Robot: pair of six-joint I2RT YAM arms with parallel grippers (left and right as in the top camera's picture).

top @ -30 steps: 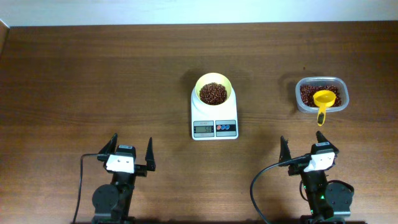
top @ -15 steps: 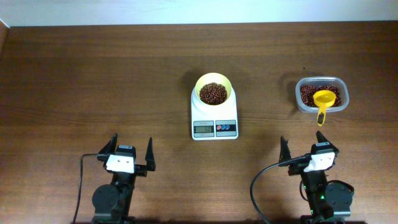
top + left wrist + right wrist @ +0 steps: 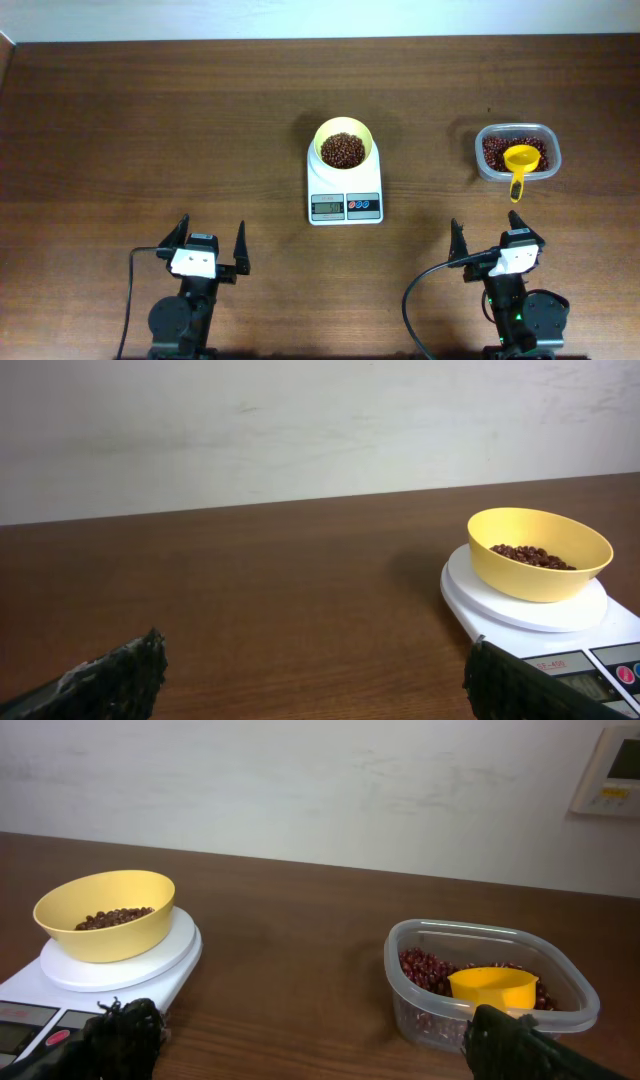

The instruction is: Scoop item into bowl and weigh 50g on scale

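The pale-yellow bowl (image 3: 343,143) holds red-brown beans (image 3: 342,150) and stands on the white scale (image 3: 345,195) at mid table. It also shows in the left wrist view (image 3: 540,552) and the right wrist view (image 3: 105,913). A clear tub (image 3: 517,153) at the right holds more beans (image 3: 425,970) and a yellow scoop (image 3: 520,162), its handle over the near rim. My left gripper (image 3: 211,245) is open and empty near the front edge, left of the scale. My right gripper (image 3: 495,240) is open and empty, in front of the tub.
The brown wooden table (image 3: 150,130) has a pale wall behind it (image 3: 300,420). A white wall device (image 3: 610,770) shows at the upper right of the right wrist view. Black cables run from both grippers toward the front edge.
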